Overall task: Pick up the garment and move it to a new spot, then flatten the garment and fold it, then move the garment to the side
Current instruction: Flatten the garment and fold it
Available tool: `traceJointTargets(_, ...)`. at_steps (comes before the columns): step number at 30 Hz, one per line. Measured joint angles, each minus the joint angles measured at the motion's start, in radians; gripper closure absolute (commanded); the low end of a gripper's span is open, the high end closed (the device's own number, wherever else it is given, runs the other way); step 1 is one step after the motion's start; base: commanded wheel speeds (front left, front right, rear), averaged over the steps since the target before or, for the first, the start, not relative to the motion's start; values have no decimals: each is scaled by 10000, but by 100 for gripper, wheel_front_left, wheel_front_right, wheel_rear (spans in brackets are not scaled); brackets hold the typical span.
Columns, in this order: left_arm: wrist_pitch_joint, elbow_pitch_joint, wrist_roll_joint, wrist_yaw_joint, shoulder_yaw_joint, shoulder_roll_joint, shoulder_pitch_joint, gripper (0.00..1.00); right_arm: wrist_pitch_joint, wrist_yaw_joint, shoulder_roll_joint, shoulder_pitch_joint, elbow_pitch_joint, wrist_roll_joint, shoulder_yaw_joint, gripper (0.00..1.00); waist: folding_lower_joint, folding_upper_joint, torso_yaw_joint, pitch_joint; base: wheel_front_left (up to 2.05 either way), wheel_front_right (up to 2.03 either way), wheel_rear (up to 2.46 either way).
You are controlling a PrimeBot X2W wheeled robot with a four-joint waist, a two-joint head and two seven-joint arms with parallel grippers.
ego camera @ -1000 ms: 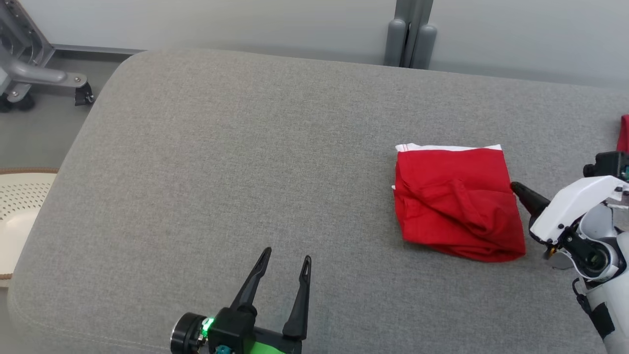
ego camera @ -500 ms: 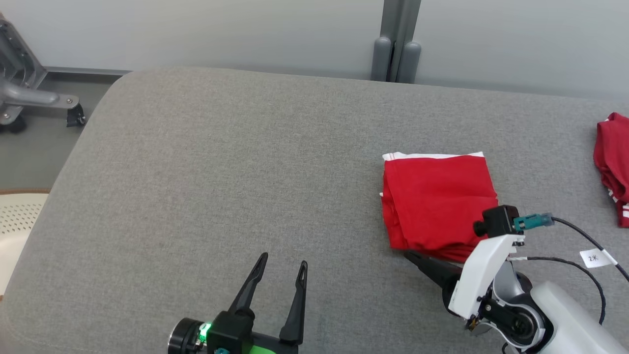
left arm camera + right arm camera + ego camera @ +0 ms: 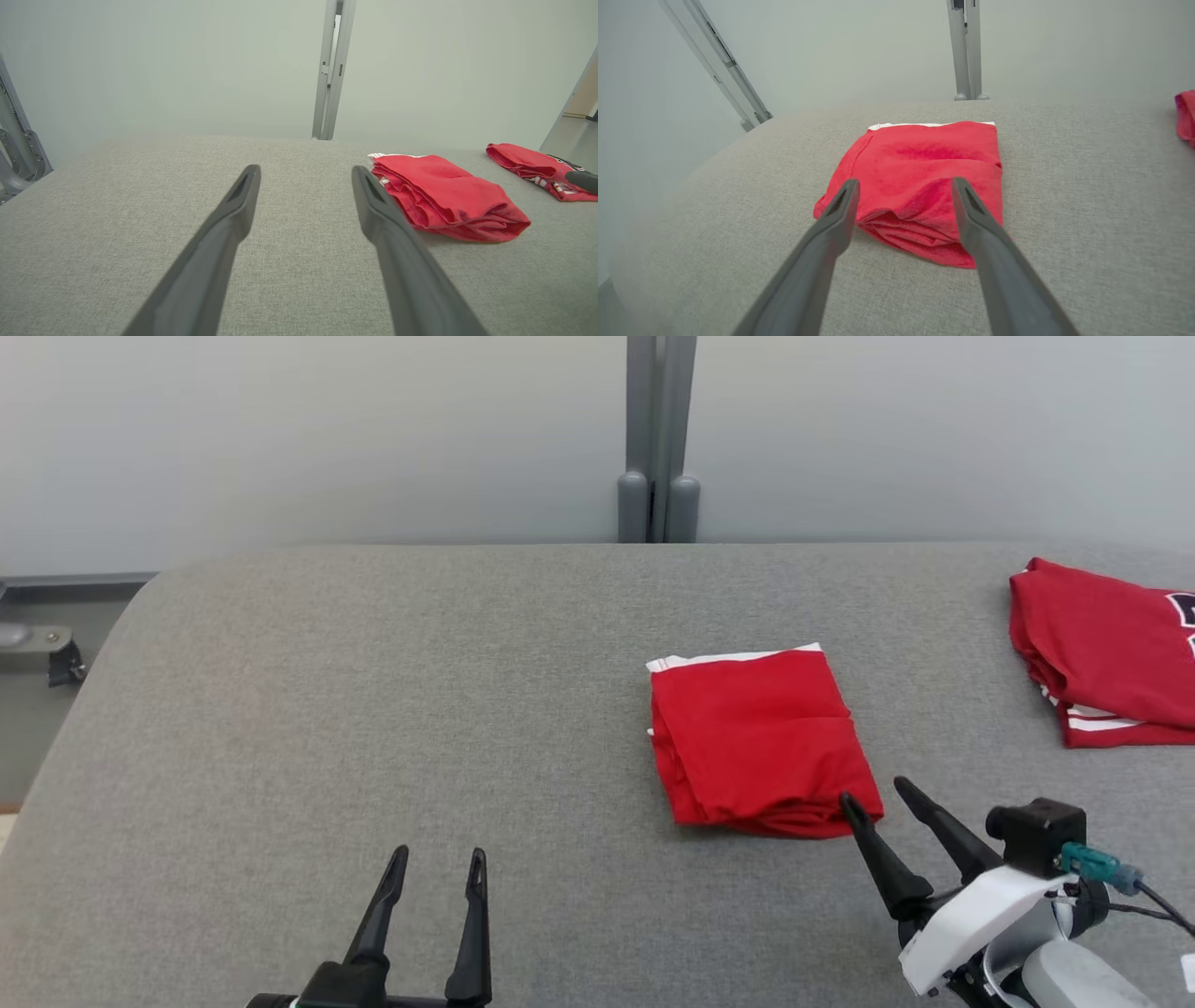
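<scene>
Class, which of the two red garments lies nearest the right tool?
The folded garment with the white far edge, just ahead of the right tool; the other garment lies far right.

- A pale grey-white wall (image 3: 327,429), softly and evenly lit, runs behind the far edge of the padded surface (image 3: 373,709).
- A grey vertical post (image 3: 659,439) stands against the wall, just behind the middle of that far edge.
- The padded surface is covered in grey woven fabric, and its far left corner is rounded.
- Beyond the left edge, a grey metal frame (image 3: 33,642) with a dark caster stands on the grey floor (image 3: 28,737).
</scene>
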Motion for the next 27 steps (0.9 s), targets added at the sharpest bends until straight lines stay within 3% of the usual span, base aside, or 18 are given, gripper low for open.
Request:
traceJointTargets(5,0,-104,121,-31,585,0,248,0,-591,0,489,253,823,-1250,-671,0,0,0,-510,-304,0,0,0)
traceJointTargets(11,0,-186,109,-31,899,0,539,0,-627,0,1346,1089,-416,-2692,-2052,0,0,0,-992,-662,0,0,0)
traceJointTargets(27,0,-265,180,-159,1195,0,1087,0,-633,0,2270,2410,-988,-3703,-3141,0,0,0,-1265,-1293,0,0,0)
